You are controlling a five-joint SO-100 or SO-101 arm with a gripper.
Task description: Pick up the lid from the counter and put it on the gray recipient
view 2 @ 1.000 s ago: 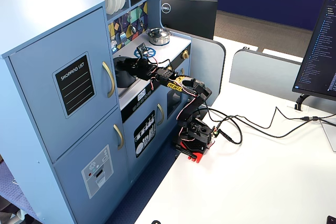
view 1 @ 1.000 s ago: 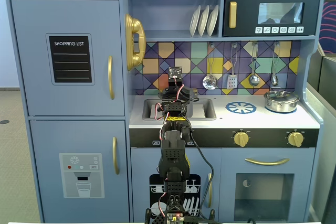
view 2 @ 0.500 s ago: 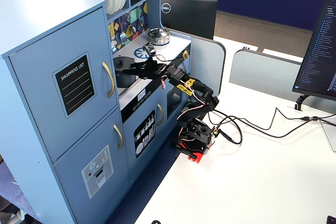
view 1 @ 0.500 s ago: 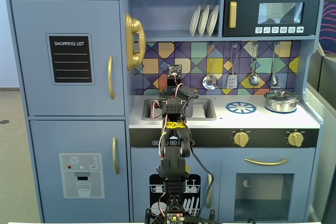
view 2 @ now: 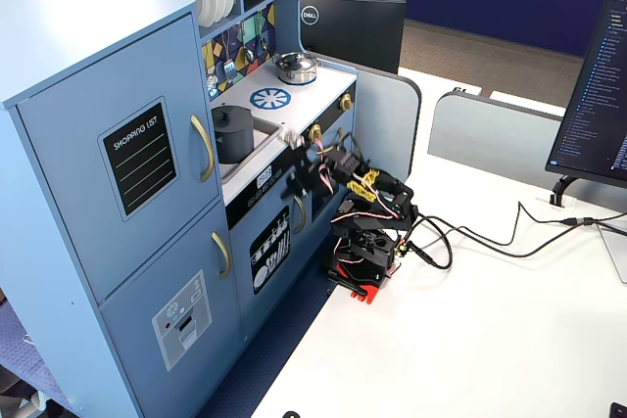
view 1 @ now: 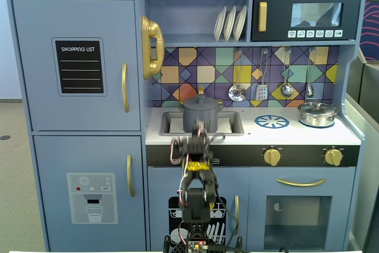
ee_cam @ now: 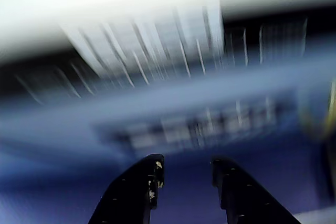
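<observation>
The gray recipient (view 1: pixel 201 118) stands in the sink (view 1: pixel 233 124) of the toy kitchen; it also shows in the other fixed view (view 2: pixel 231 136). The lid (view 1: pixel 201 103) lies on top of it, dark gray with a small knob. My gripper (view 1: pixel 199 133) hangs in front of the counter's front edge, just below the pot, and is blurred by motion. In the wrist view the gripper (ee_cam: pixel 186 162) is open, with nothing between its black fingers (ee_cam: pixel 148 182). It faces a blurred blue kitchen front. The pot and lid are out of the wrist view.
A shiny silver lidded pot (view 1: pixel 317 114) stands at the counter's right, beside a blue-and-white burner print (view 1: pixel 272 122). Gold knobs (view 1: pixel 272 156) line the front panel. Utensils (view 1: pixel 237 92) hang on the back wall. The arm's base (view 2: pixel 364 266) sits on a white desk with cables.
</observation>
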